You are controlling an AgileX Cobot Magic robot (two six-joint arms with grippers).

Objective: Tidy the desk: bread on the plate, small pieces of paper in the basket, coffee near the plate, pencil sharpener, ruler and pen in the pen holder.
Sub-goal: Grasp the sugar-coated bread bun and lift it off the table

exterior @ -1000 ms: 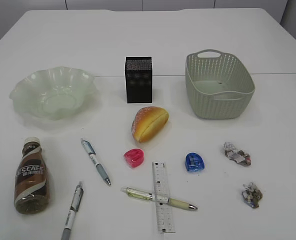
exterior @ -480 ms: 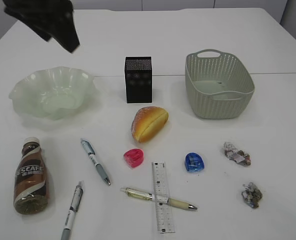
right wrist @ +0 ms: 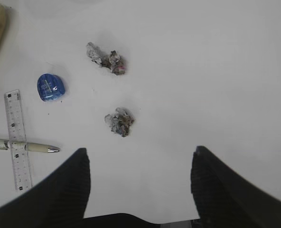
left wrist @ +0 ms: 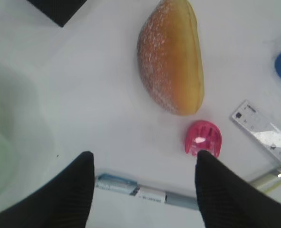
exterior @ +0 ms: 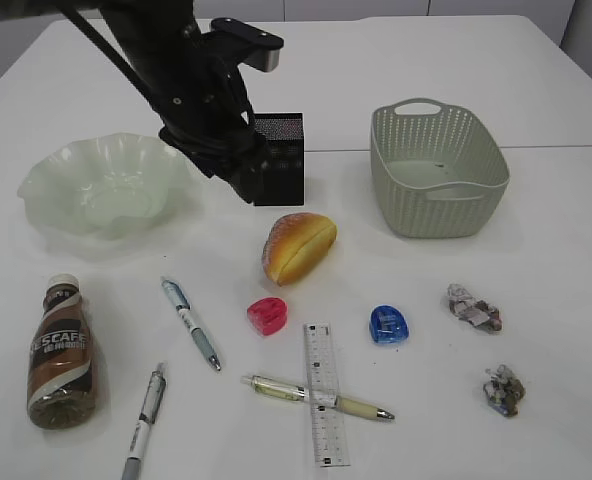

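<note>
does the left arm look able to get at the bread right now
Probably yes. The left gripper hangs above the desk with open, empty jaws, and the bread lies in plain sight just ahead with bare tabletop around it. The pink sharpener sits close by but apart from it.

White desk (exterior: 536, 60) carries bread (exterior: 298, 246) dead centre, plate (exterior: 104, 185) at ten o'clock, basket (exterior: 436, 170) at two, coffee (exterior: 63, 352) at eight.

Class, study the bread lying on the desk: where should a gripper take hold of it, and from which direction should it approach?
Grip the bread across its narrow middle, coming from above. It lies on its side as a long oval, so the short width probably fits between open jaws, and bare desk lies along both long flanks for the fingers.
</note>
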